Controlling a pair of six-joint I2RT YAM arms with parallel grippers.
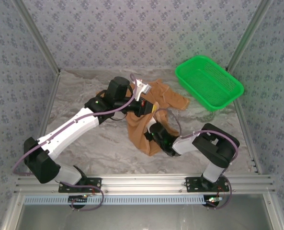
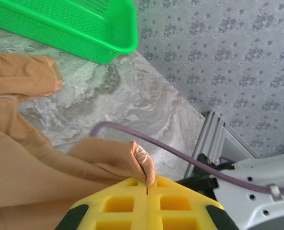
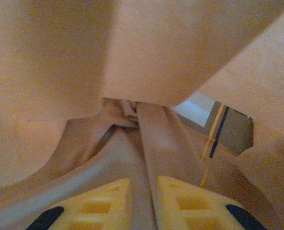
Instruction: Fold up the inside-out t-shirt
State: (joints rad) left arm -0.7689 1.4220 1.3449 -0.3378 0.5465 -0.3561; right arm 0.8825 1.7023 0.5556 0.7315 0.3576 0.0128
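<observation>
Now, left end effector [image 2: 147, 184]: closed tight, pinching a small fold of the t-shirt [image 2: 17, 158] edge between its yellow pads.
Right end effector [image 3: 144, 184]: narrow, with a strip of cloth running up beyond the pads; it is not gripped.
Cloth around right: shirt fabric drapes over and beside it like a tent.
T-shirt place [image 1: 168, 98]: bunched on the counter [image 1: 94, 143], beside the green basket [image 1: 209, 79] and apart from it.
Long axis: slants from the basket side toward the arm bases.
Nearer arm: the left grip [image 1: 149, 108] is closer to the basket; the right gripper [image 1: 153, 134] is farther from it.
Key relation: a loose sleeve lies between the left grip and the basket, so spreading probably means pulling the grippers apart along that slant.
</observation>
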